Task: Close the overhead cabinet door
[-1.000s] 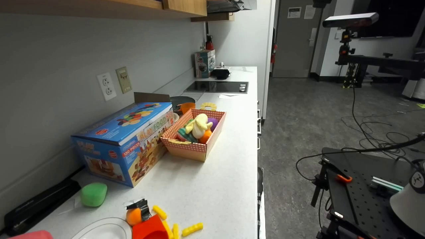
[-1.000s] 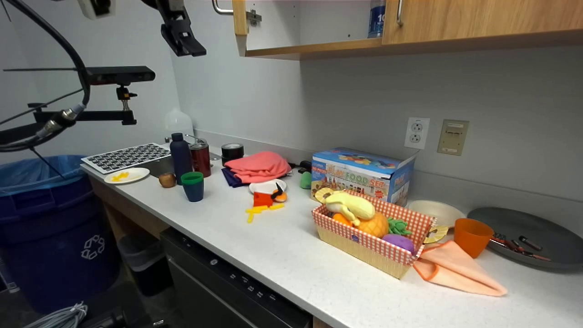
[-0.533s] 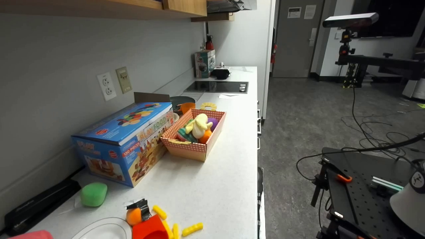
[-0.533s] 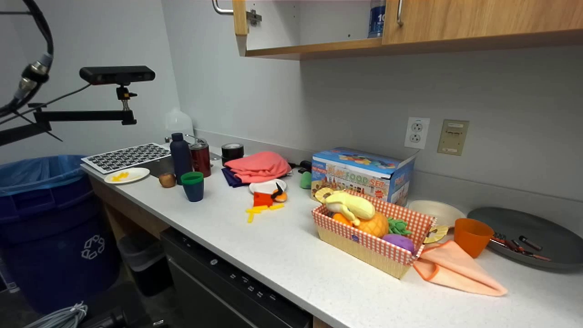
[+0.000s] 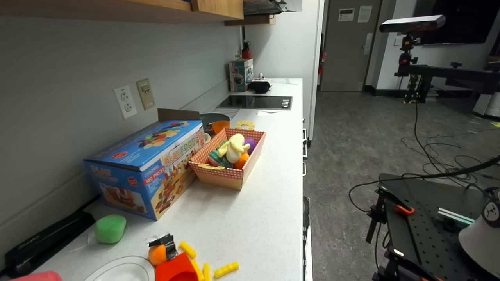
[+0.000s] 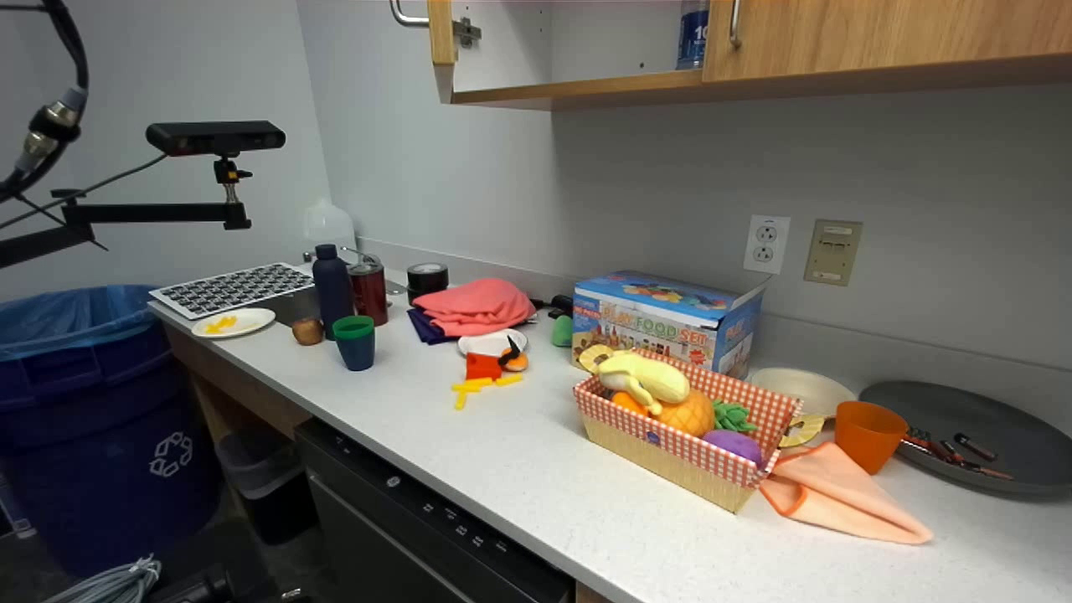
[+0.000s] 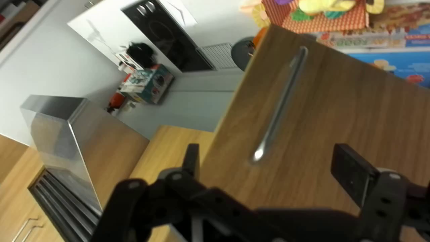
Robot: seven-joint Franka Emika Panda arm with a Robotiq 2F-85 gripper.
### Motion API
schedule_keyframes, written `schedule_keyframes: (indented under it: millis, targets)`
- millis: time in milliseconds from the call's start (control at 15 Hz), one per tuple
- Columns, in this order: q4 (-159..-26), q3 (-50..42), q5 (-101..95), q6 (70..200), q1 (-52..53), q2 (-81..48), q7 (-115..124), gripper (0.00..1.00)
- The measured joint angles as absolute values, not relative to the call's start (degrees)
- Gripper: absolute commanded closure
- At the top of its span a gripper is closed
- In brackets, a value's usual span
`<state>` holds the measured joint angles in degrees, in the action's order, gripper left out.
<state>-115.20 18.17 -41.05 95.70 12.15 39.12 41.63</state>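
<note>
The overhead cabinet door stands open in an exterior view, where only the lower part of the door (image 6: 441, 33) and its metal handle (image 6: 410, 17) show at the top. The wrist view shows the outer face of the wooden door (image 7: 322, 134) with the bar handle (image 7: 280, 104) near its left edge. My gripper (image 7: 267, 149) is open and empty in front of this face, its fingers spread to both sides of the handle's lower end. A gap to the door cannot be judged, and no contact shows. The gripper is out of view in both exterior views.
The cabinet opening holds a blue-labelled bottle (image 6: 693, 35), beside a closed door (image 6: 888, 33). Below, the counter carries a food basket (image 6: 662, 461) and a play food box (image 6: 645, 327). The wrist view shows a steel range hood (image 7: 111, 148) at the left. A camera arm (image 6: 159, 213) stands left.
My gripper, seen at the top left of an exterior view a second ago, has left that view. The arm's cables have shifted left. The cabinet door has not moved.
</note>
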Motion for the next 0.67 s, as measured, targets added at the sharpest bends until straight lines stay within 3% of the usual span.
schedule_keyframes:
  millis: [333, 667]
  targets:
    - [-115.73, 18.03, -43.18, 111.25, 9.81, 38.83, 43.48, 0.00]
    - [-117.66, 18.22, -47.46, 118.65, 5.77, 38.17, 45.50, 0.00]
